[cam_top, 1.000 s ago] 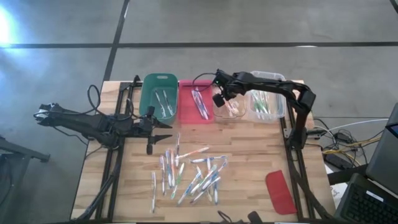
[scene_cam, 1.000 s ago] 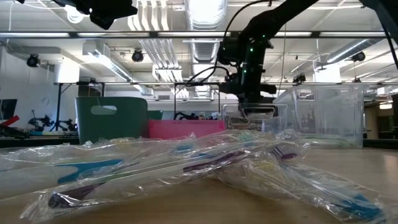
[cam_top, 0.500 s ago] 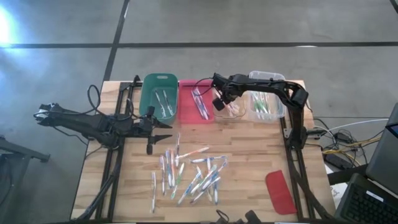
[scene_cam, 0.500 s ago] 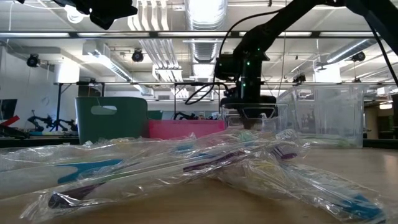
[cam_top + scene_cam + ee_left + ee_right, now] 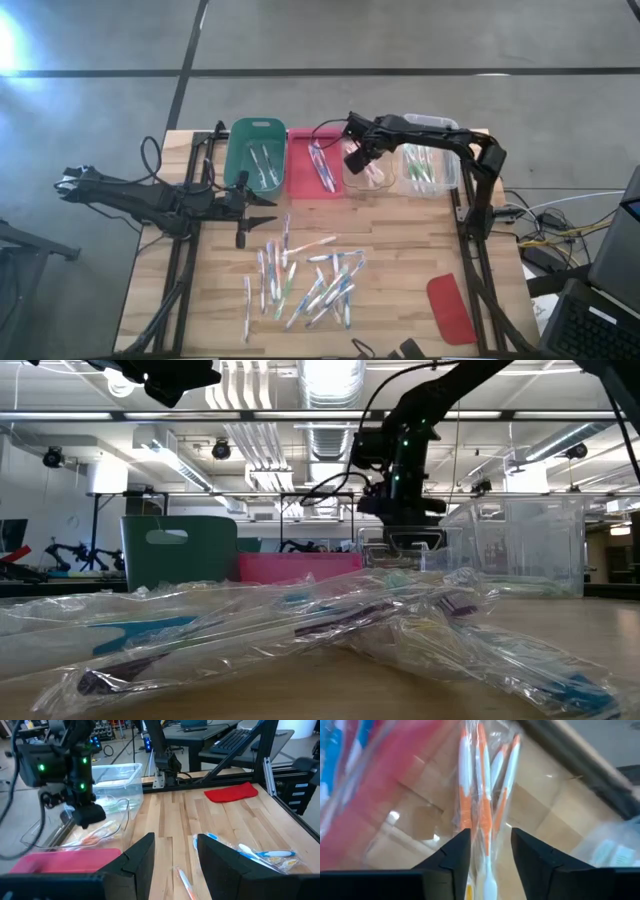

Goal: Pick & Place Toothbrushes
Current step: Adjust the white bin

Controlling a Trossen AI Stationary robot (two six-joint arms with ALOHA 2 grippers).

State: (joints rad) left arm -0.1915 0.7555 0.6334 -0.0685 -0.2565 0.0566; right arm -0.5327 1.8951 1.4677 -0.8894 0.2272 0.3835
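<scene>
Several wrapped toothbrushes [image 5: 305, 275] lie loose on the wooden table, near its front edge; in the low view they fill the foreground [image 5: 300, 625]. My right gripper [image 5: 357, 163] hangs open, pointing steeply down over a clear bin [image 5: 372, 182] at the back. Through its fingers [image 5: 491, 850] I see orange toothbrushes [image 5: 482, 795] in wrappers lying on the bin's floor. I cannot tell whether the fingers touch them. My left gripper [image 5: 175, 855] waits open above the table's left half [image 5: 262, 212], holding nothing.
Along the far edge stand a green bin [image 5: 256, 155], a pink bin [image 5: 314, 165] and a second clear bin [image 5: 428, 165], each with some toothbrushes inside. A red cloth [image 5: 450, 308] lies at the front right. Bare wood shows between pile and bins.
My right gripper has dipped a little toward the table's left over the clear bin and come back to about where it was.
</scene>
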